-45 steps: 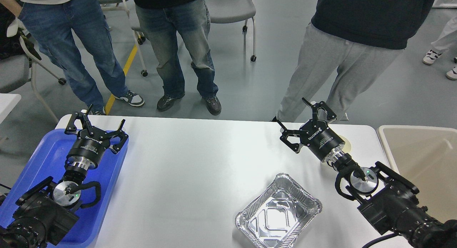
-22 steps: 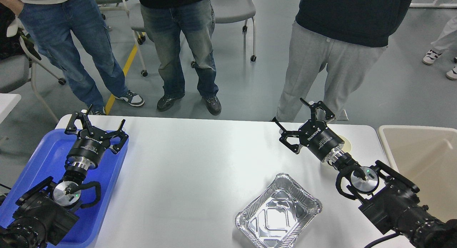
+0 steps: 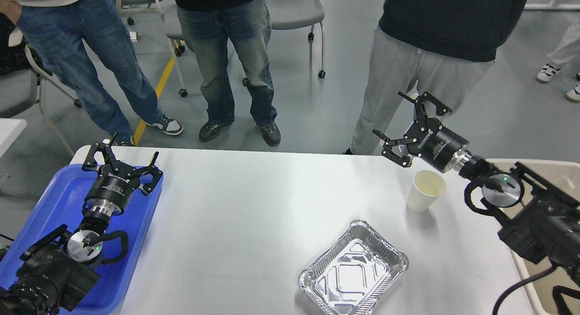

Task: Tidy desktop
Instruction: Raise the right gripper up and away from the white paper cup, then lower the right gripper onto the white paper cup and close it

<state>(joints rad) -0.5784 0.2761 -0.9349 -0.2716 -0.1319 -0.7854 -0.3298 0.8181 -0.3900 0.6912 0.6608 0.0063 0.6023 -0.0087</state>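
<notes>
The right gripper (image 3: 410,124) has lifted up and swung to the far right since a second ago, and that has uncovered a paper cup (image 3: 425,190) it was hiding; the cup now stands upright and in plain sight on the far right part of the desktop (image 3: 253,215), just below and near the raised claw but apart from it. The claw's two fingers are spread wide and grasp nothing. The left gripper (image 3: 122,158) has not shifted: it hovers over the far end of the blue tray (image 3: 50,206) at the left edge, fingers likewise splayed and empty. For the tidying, this looks like a pull-back to line up on the cup, so nothing seems cleared yet; the cup and the foil tray (image 3: 353,272) both remain on the table. The desktop is a broad, smooth white slab with rounded corners, glossy enough to show soft glare. The cup is thin, off-white paper, tapering toward its base, and looks light and easy to crush or tip. The foil tray, near and right of centre, is a shiny crinkled rectangle with a rolled rim and embossed floor. A beige tub (image 3: 525,167) sits at the right edge.
</notes>
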